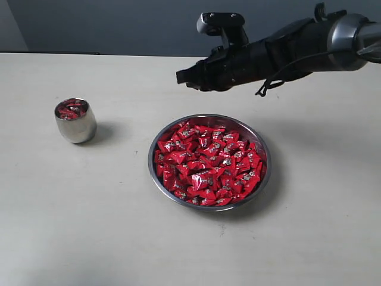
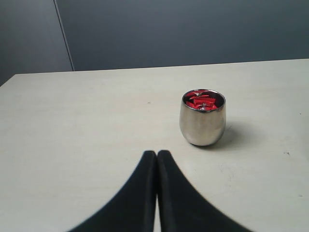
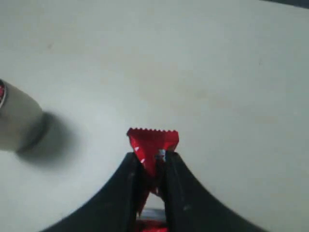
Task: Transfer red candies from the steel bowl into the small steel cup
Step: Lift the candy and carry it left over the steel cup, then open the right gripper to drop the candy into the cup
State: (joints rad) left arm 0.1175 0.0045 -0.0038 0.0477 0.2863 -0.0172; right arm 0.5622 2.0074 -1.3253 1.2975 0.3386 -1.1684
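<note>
The steel bowl (image 1: 209, 161) sits mid-table, heaped with red candies (image 1: 208, 164). The small steel cup (image 1: 75, 120) stands to its left and holds a few red candies (image 2: 202, 100); it also shows at the edge of the right wrist view (image 3: 17, 121). My right gripper (image 1: 181, 77) hangs in the air above the bowl's far rim, pointing left, shut on one red candy (image 3: 153, 143) whose serrated wrapper end sticks out past the fingertips. In the exterior view that candy is hidden. My left gripper (image 2: 156, 153) is shut and empty, high over the table just short of the cup.
The pale tabletop (image 1: 89, 226) spreads wide around bowl and cup. A dark grey wall (image 1: 119, 24) backs the table's far edge. The right arm (image 1: 297, 47) reaches in from the upper right.
</note>
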